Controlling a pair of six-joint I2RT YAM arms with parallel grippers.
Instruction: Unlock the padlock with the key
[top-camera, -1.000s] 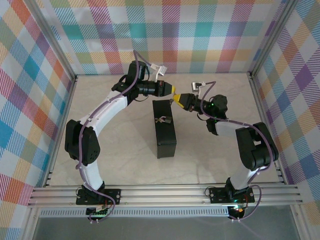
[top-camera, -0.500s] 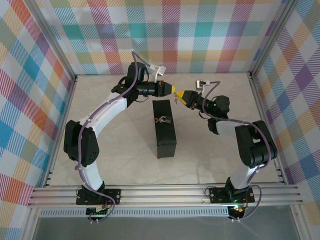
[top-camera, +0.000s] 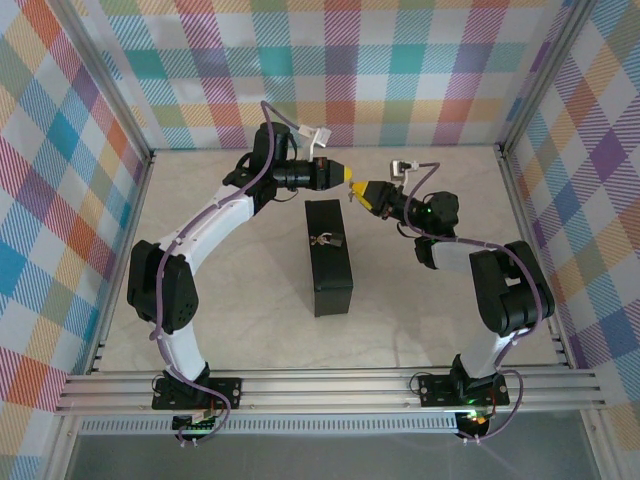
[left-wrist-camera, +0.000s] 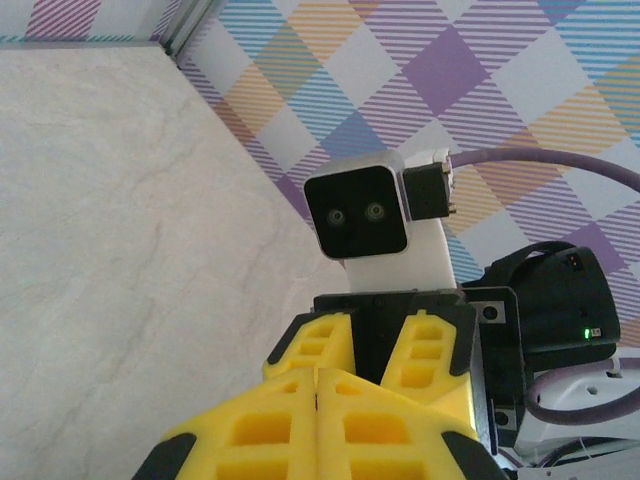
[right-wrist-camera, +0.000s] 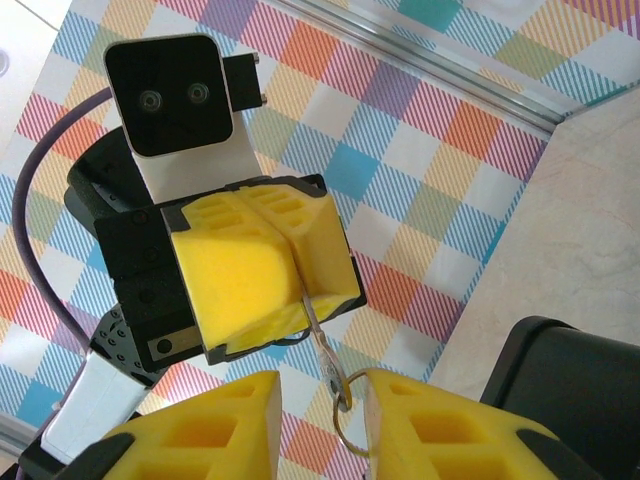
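Finding: the left gripper (top-camera: 347, 177) is clamping the key (right-wrist-camera: 318, 335), with its yellow pads pressed together. The thin silvery blade is emerging from the seam between them.

The key's long axis is running from that seam straight toward the right gripper (top-camera: 360, 191), which is facing the left one tip to tip above the far end of the black box (top-camera: 332, 280). The small key ring (right-wrist-camera: 345, 425) at the free end is hanging inside the gap between the right gripper's fingers (right-wrist-camera: 230, 430). These are standing apart and are not pinching anything. The ring is sitting close against one pad. Whether it is touching that pad cannot be told.

The padlock (top-camera: 328, 239) is lying on the lid of the box, which is resting on the counter (top-camera: 250, 290). It is lying on the arm-base side of both grippers and lower than them. Neither gripper is plainly the nearer.

Judgement: a transfer of the key is being set up. The coming move is depending on the right gripper closing squarely across the key's axis. A skewed pinch is likely to leave the blade misaligned for the keyhole. The keyhole is too small to make out.
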